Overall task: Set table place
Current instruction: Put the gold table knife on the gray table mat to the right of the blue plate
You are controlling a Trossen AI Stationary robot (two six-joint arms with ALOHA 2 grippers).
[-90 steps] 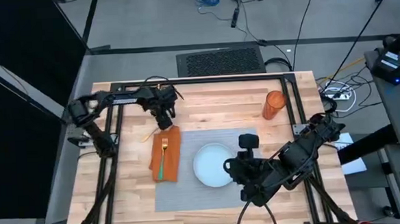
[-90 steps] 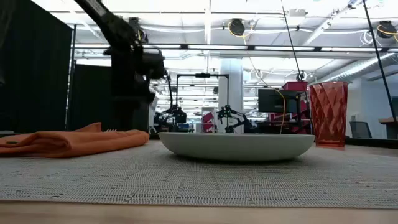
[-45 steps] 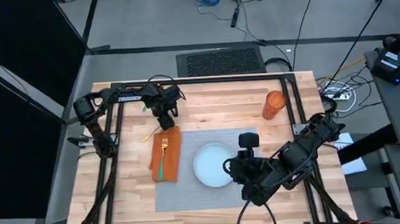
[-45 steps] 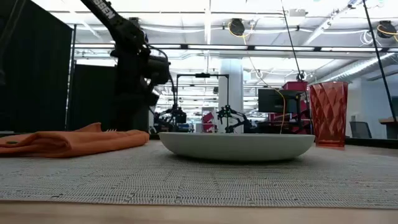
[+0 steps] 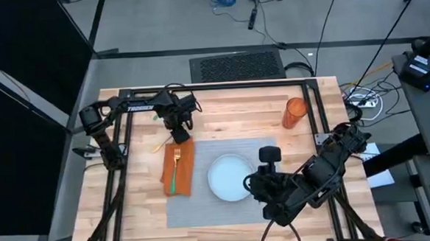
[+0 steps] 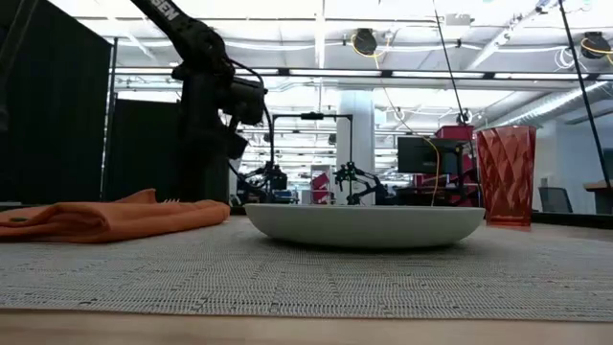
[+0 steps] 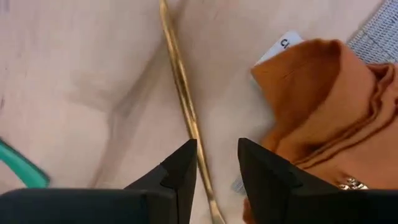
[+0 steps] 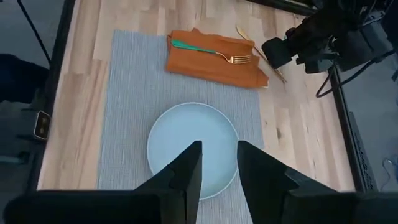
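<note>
The grey placemat [image 5: 204,202] lies flat on the wooden table [image 5: 230,120]. On it sit a pale round plate [image 5: 229,177] and an orange napkin [image 5: 179,167] carrying a gold fork with a green handle [image 5: 175,170]. A slim gold utensil [image 7: 183,99] lies on the bare wood beside the napkin's far end. My left gripper [image 7: 217,165] is open just above it, one finger on either side of the utensil's shaft, without touching it. My right gripper [image 8: 217,162] hangs open over the plate's right near side [image 5: 251,183].
An orange ribbed cup [image 5: 294,113] stands on the wood at the far right, also seen in the low view [image 6: 505,172]. The black frame [image 5: 213,87] runs along the table's far edge. A white tag [image 7: 286,45] sticks out from the napkin's corner.
My left gripper has shifted a little toward the table's right edge, staying low at the napkin's far end. Napkin, fork, plate and cup lie as before.
</note>
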